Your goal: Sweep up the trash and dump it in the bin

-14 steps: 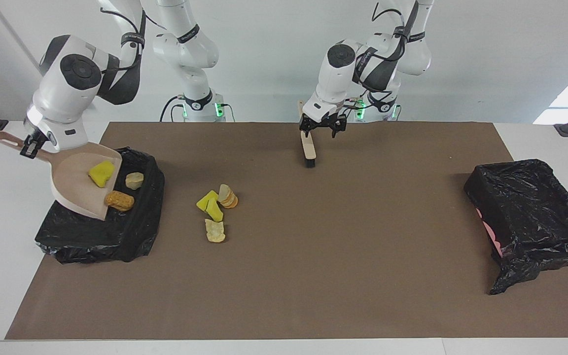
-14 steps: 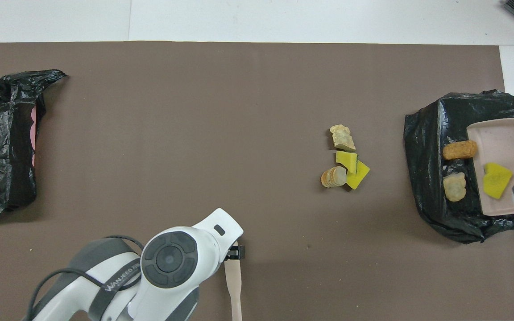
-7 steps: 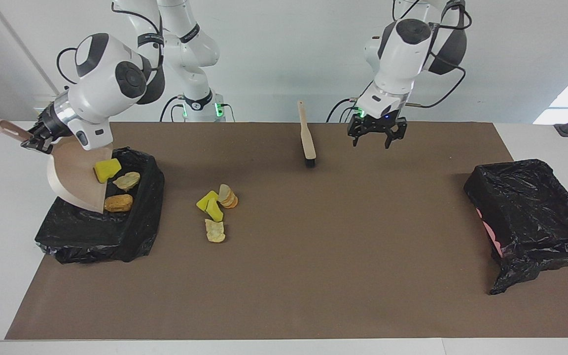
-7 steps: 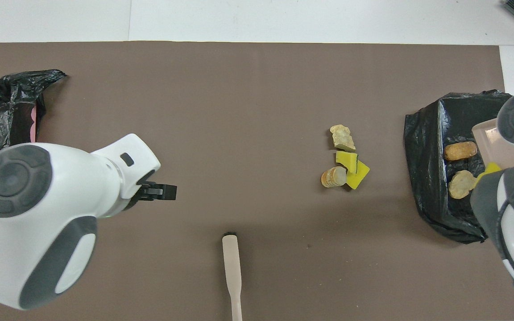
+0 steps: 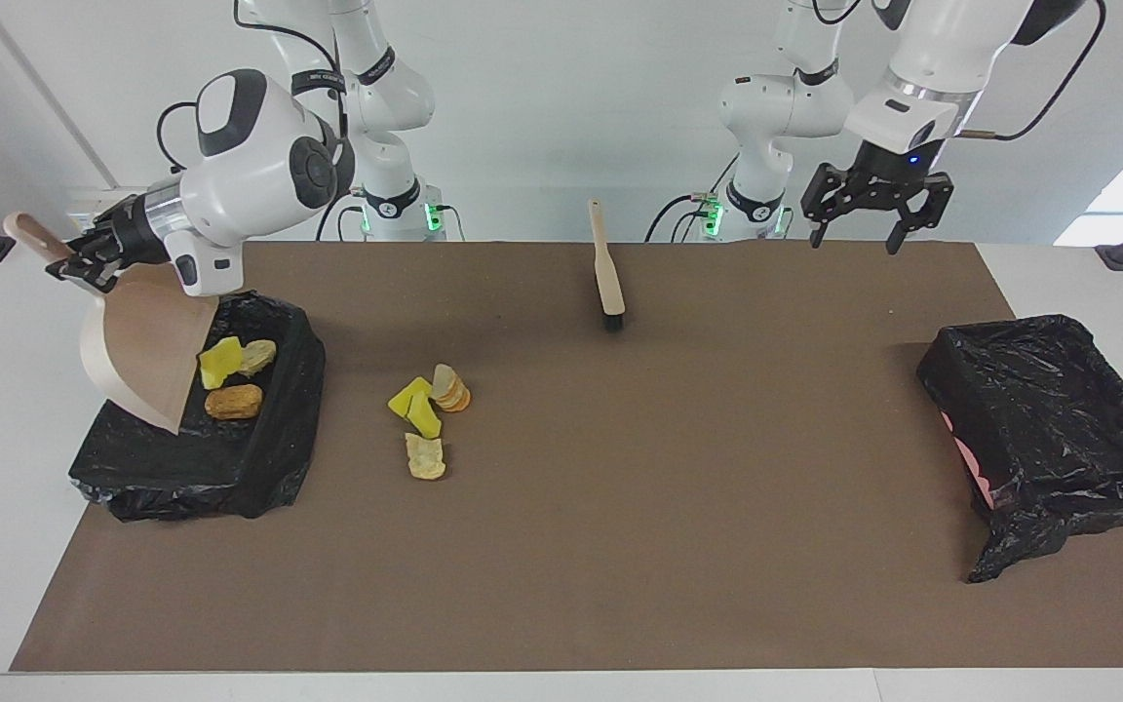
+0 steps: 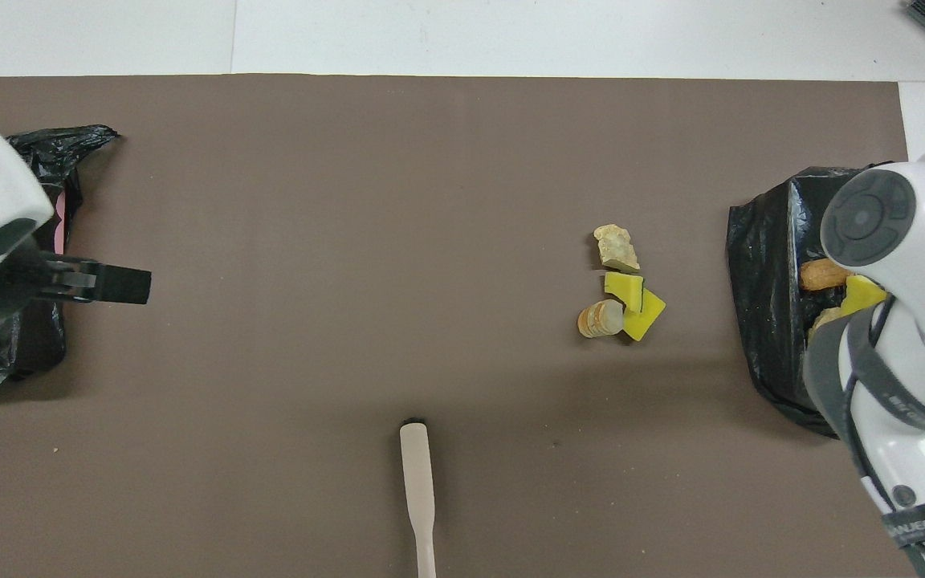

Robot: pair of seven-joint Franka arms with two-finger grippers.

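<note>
Table (image 5: 1059, 258): I see a white top, nearly all covered by a brown mat (image 5: 620, 507).
Bin by my right arm (image 5: 230, 458): a tray lined with black plastic at the right arm's end of the mat, about 9 o'clock in the facing view.
Second bin (image 5: 1059, 419): also black-lined, at the left arm's end, about 3 o'clock in the same view, with a pink edge showing.
Dustpan (image 5: 137, 346): beige, tipped steeply, its lip down inside the first bin.
Right gripper (image 5: 84, 265): I have it clamped tight on the dustpan's handle, up past the bin's outer side, away from the mat.
Left gripper (image 5: 864, 210): fingers spread wide, nothing in them, raised high beside the second bin, about midway between the mat's front and back.
Brush (image 5: 606, 268): beige with black bristles, lying on the mat near the robots, about 12 o'clock, well apart from both grippers.
Trash in the bin (image 5: 235, 369): a yellow sponge chunk, a pale lump touching it and a golden-brown lump just below the dustpan's lip.
Trash on the mat (image 5: 427, 414): two yellow sponge pieces, a cracker stack touching them and a bread-like lump just beside, between the first bin and the mat's middle.
</note>
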